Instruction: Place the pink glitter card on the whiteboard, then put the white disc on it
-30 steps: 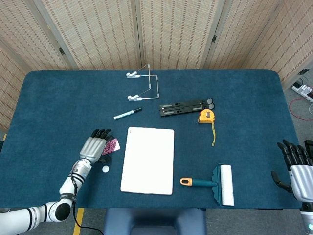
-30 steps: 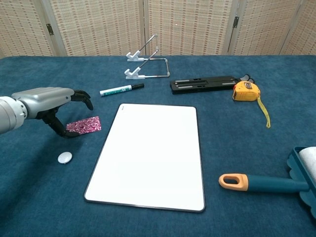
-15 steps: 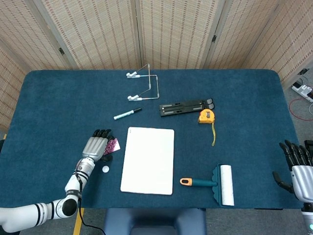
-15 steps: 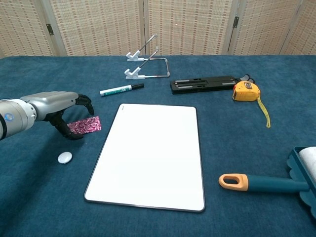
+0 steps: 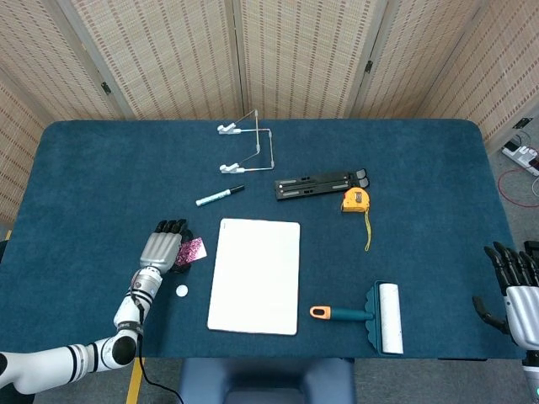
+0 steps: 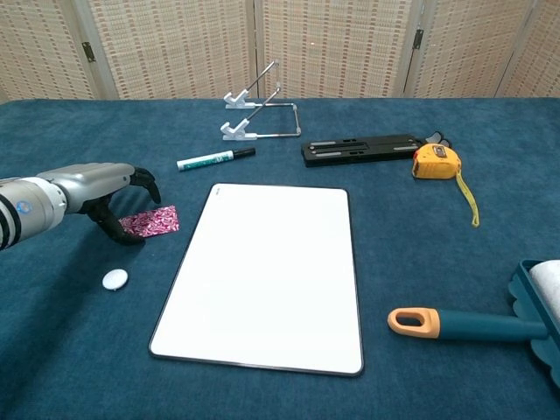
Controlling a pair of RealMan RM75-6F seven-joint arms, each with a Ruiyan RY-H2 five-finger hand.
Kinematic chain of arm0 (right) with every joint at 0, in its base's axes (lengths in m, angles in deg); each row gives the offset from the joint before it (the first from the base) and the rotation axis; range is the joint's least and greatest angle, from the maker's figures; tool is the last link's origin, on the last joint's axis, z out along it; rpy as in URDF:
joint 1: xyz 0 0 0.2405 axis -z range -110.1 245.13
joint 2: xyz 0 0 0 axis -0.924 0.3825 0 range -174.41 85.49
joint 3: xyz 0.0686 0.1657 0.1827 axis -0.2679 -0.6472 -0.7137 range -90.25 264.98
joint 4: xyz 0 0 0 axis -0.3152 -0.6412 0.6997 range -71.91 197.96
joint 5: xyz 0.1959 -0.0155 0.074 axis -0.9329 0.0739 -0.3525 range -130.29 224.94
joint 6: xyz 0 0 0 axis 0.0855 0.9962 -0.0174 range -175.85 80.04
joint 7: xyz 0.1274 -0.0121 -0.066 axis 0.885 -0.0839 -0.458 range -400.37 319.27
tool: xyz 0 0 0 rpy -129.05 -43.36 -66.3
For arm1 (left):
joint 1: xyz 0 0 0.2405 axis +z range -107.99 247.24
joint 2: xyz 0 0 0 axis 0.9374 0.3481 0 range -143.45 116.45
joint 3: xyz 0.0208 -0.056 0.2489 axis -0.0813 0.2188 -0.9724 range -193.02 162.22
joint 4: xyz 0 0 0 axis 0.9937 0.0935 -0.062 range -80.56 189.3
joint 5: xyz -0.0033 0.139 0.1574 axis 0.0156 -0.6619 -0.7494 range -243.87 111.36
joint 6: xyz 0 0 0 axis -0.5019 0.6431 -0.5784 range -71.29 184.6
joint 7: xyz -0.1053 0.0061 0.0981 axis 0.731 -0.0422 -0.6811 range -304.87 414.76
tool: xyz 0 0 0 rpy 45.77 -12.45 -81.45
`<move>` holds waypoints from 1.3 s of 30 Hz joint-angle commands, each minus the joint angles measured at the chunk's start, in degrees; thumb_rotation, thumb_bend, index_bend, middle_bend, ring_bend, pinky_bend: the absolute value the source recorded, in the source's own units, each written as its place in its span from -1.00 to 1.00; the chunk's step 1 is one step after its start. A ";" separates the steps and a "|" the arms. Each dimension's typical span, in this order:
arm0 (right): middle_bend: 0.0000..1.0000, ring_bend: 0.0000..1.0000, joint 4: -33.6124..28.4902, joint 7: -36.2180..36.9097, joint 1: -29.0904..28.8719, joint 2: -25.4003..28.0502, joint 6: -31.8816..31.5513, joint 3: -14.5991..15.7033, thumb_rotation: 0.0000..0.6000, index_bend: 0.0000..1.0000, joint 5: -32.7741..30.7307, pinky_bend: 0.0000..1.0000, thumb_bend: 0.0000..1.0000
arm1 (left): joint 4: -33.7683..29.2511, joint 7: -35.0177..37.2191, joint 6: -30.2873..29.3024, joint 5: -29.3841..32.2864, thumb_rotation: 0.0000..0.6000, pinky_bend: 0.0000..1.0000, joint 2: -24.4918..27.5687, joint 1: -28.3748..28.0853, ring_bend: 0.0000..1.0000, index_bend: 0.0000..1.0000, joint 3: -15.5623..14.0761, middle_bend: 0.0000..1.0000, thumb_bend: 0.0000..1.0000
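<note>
A woven folding screen [image 5: 278,55] filled the top of the frame behind the blue-clothed table [image 5: 101,168]; grey floor [image 5: 518,181] and cables [image 5: 515,187] showed at the right edge.

text: none legible | marker [image 6: 214,158] print: too small to read

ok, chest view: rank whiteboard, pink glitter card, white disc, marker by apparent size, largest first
1. whiteboard, by far the largest.
2. marker and pink glitter card: the marker is longer but thin, the card shorter and wider, partly behind the left hand; not ranking them.
3. white disc, smallest.
</note>
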State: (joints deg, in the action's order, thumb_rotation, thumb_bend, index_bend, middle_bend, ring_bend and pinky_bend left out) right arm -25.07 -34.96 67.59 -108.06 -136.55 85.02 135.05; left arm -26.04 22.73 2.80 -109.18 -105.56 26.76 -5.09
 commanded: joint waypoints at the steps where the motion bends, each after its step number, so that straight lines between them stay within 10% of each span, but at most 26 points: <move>1: -0.88 -0.91 0.00 -0.03 -0.04 0.01 0.05 -0.03 1.00 -1.00 0.00 -1.00 -0.27 | 0.08 -0.09 0.34 0.53 1.00 -1.00 0.20 -0.25 -0.85 -0.42 -0.20 -0.84 -0.36; 39: -0.88 -0.91 -0.74 -0.98 0.11 0.07 0.04 -0.01 1.00 -1.00 0.02 -1.00 -0.27 | -1.34 1.85 -2.69 -3.27 1.00 -1.00 0.84 -0.22 -0.81 -0.19 -1.22 -0.82 -0.36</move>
State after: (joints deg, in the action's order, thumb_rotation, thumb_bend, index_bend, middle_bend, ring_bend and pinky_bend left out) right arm -25.79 -35.93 67.68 -108.00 -136.49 85.01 135.07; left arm -26.85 24.49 0.38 -111.96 -105.08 26.61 -6.45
